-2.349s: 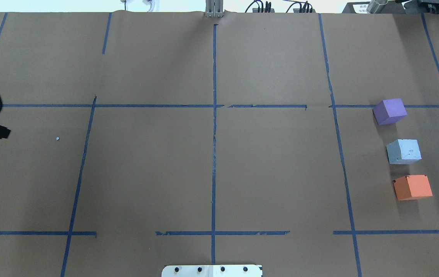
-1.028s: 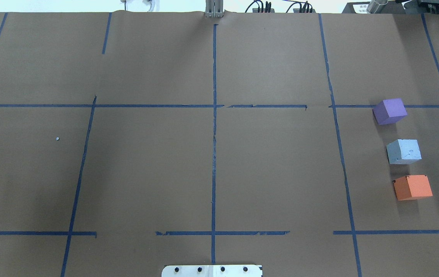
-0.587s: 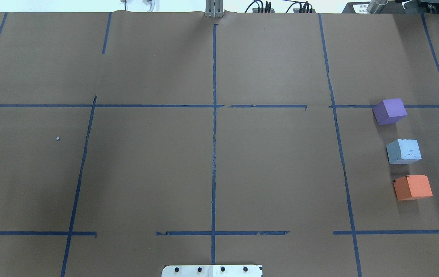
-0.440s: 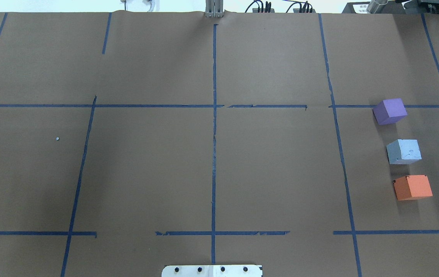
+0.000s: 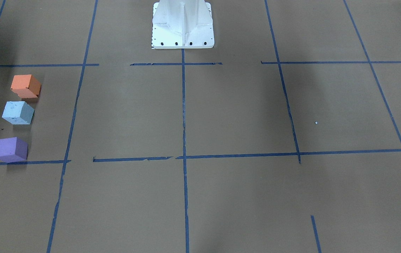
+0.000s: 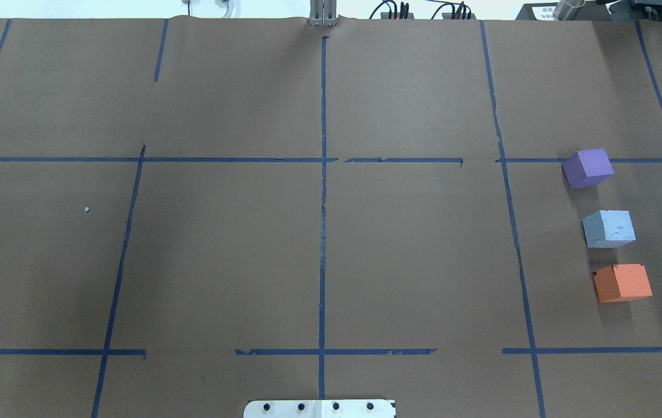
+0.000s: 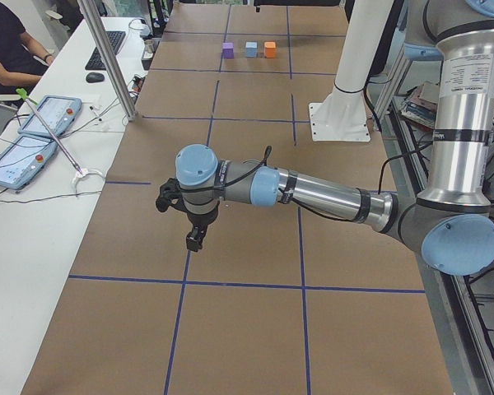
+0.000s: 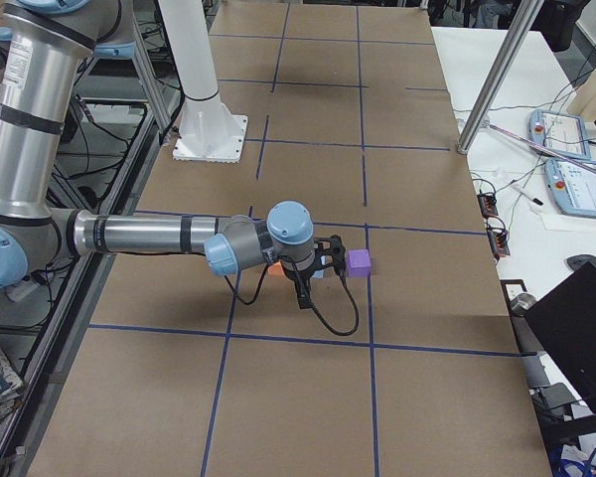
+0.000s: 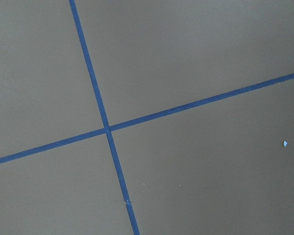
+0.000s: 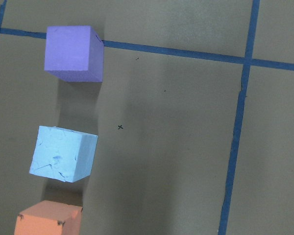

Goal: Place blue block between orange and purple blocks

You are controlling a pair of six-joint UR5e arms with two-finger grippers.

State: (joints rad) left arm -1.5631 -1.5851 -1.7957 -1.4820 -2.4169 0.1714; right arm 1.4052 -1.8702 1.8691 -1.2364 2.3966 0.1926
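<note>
The blue block [image 6: 608, 229] rests at 3 o'clock on the table [image 6: 424, 261] in the overhead view. The purple block [image 6: 587, 167] is at its 12 o'clock and the orange block [image 6: 622, 283] at its 6 o'clock, and it touches neither. The left gripper [image 7: 194, 242] and right gripper [image 8: 301, 294] are wide open.

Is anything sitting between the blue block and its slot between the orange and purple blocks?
Nothing visible does. The blue block already sits in the gap between the purple block and the orange block, touching neither.
</note>
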